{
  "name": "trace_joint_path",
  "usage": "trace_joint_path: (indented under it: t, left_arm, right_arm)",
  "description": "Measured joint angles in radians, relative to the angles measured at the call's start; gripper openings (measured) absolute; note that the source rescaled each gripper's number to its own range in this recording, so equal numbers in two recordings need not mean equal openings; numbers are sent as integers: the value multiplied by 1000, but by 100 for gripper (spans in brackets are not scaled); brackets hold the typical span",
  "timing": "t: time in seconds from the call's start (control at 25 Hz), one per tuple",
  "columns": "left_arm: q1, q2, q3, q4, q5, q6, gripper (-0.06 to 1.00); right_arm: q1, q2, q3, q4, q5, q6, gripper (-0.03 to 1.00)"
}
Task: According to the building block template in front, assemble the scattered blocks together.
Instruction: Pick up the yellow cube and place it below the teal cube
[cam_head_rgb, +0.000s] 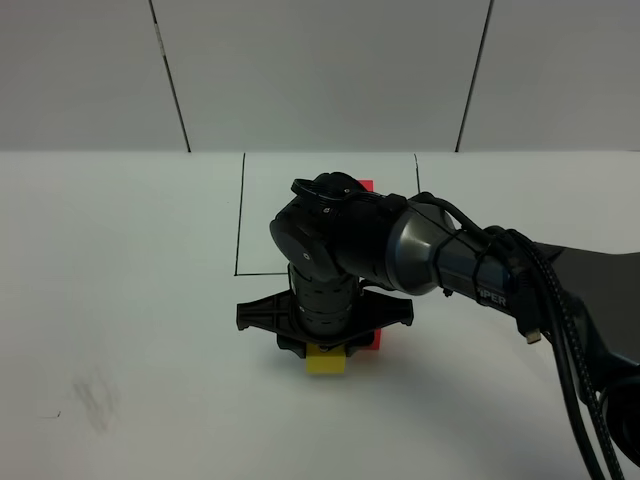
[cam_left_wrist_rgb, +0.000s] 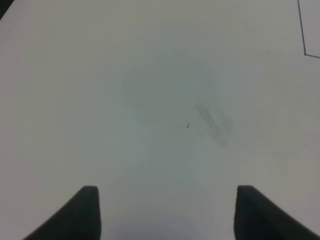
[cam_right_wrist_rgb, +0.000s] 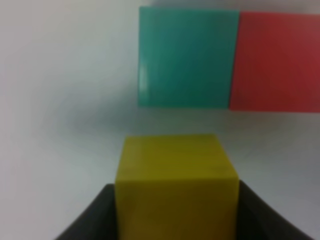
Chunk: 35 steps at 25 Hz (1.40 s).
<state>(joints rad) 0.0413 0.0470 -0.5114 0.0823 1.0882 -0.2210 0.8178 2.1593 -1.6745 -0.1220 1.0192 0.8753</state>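
Lettering "IPER" on right arm (cam_head_rgb: 480, 270); fingers (cam_right_wrist_rgb: 95, 220) grip yellow cube (cam_right_wrist_rgb: 175, 187).

Three cubes, one of each colour.

One yellow cube (cam_right_wrist_rgb: 176, 186), one teal cube (cam_right_wrist_rgb: 188, 57) and one red cube (cam_right_wrist_rgb: 275, 60) show in the right wrist view; two end effectors, left (cam_left_wrist_rgb: 165, 212) and right (cam_right_wrist_rgb: 170, 217); one black-lined rectangle (cam_head_rgb: 241, 215) on the bench.
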Motion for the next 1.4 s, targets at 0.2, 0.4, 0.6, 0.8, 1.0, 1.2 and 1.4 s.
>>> trace_joint_path:
  t: [0.2,0.4,0.6,0.8,1.0,1.2,1.4]
  left_arm:
    - [0,0,0,0,0,0,37]
    - [0,0,0,0,0,0,37]
    - [0,0,0,0,0,0,37]
    - [0,0,0,0,0,0,37]
    - [0,0,0,0,0,0,37]
    - [0,0,0,0,0,0,37]
    - [0,0,0,0,0,0,37]
  right_arm:
    - [0,0,0,-8,-7,1,24]
    - [0,0,0,-9,-22,1,24]
    - [0,0,0,-18,-34,1,24]
    - [0,17,0,-22,-40,4,24]
    - [0,62,-18,-18,-34,7,24]
    - [0,70,-37,-20,-9,9,24]
    - [-16,70,-39,-24,7,25,24]
